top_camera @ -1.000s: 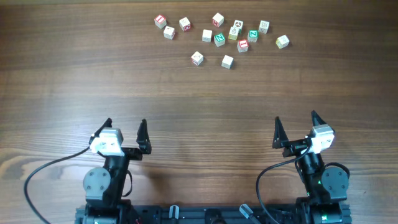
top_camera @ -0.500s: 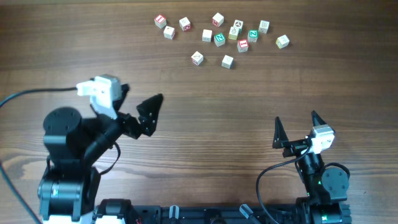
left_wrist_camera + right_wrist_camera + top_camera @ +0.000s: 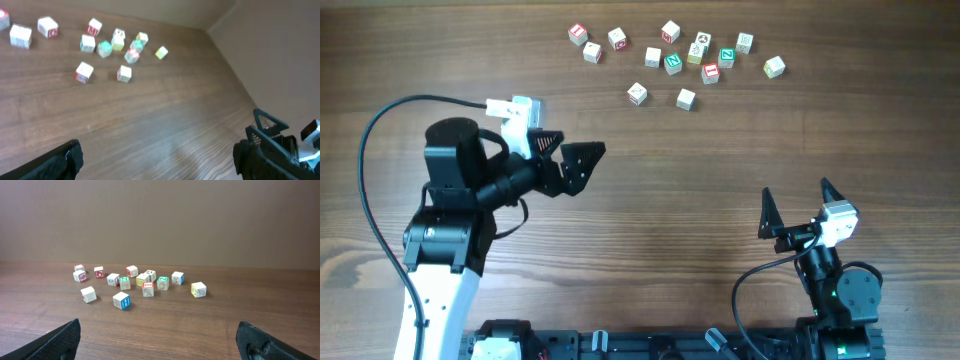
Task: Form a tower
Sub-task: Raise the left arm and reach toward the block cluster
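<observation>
The tower is out of view: every small wooden letter cube I see lies singly in a loose cluster at the far middle of the table. Two green-faced cubes [image 3: 673, 63] [image 3: 727, 57] sit among them. Nearest to me are a red-marked cube [image 3: 637, 94] [image 3: 83, 71] and a pale cube [image 3: 686, 99] [image 3: 124, 73] with a blue H side [image 3: 121, 300]. My left gripper [image 3: 580, 146] [image 3: 160, 160] hovers open and empty at mid-table, left of and short of the cluster. My right gripper [image 3: 795, 190] [image 3: 157, 337] stands open and empty near the front edge.
A lone yellow-green cube [image 3: 774, 67] [image 3: 198, 289] marks the cluster's right end and a red cube [image 3: 578, 34] its left end. The left arm's cable [image 3: 380, 130] loops over the left side. A plain wall [image 3: 160, 220] rises behind the table's far edge.
My left arm has risen from its rest at the front edge and swung forward and right towards the cubes, jaws still open. The right arm has not moved.
</observation>
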`<control>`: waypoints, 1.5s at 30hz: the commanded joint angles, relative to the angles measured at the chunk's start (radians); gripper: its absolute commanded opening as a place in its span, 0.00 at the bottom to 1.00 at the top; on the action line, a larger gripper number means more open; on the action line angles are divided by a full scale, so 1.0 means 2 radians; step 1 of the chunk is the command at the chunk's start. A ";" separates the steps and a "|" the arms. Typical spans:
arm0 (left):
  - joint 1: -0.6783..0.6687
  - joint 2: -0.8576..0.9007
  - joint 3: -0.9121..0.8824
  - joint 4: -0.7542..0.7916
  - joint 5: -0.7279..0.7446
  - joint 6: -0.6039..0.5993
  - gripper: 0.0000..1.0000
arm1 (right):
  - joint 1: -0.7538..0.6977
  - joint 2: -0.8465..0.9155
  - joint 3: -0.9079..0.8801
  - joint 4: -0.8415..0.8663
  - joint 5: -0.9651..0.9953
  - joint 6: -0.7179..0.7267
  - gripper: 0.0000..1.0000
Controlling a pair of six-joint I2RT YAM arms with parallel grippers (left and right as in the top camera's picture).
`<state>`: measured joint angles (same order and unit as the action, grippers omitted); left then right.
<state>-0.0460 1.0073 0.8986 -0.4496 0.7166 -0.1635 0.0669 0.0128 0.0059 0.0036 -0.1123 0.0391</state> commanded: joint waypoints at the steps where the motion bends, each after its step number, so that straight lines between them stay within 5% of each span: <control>1: -0.002 0.002 0.018 0.019 0.001 -0.002 1.00 | 0.001 -0.004 0.000 0.002 -0.006 -0.006 1.00; 16: -0.002 0.045 0.062 0.077 -0.087 -0.042 1.00 | 0.001 -0.004 0.000 0.002 -0.006 -0.006 1.00; 21: -0.002 0.054 0.062 0.069 -0.178 -0.042 1.00 | 0.001 -0.004 0.000 0.002 -0.006 -0.006 1.00; 41: -0.027 0.023 0.067 0.013 -0.166 -0.018 1.00 | 0.001 -0.004 0.000 0.002 -0.006 -0.006 1.00; 45: -0.042 0.028 0.139 -0.047 -0.176 0.015 1.00 | 0.001 -0.004 0.000 0.002 -0.006 -0.006 1.00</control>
<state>-0.1104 1.0657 1.0546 -0.5087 0.3740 -0.1852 0.0669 0.0128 0.0059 0.0036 -0.1123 0.0391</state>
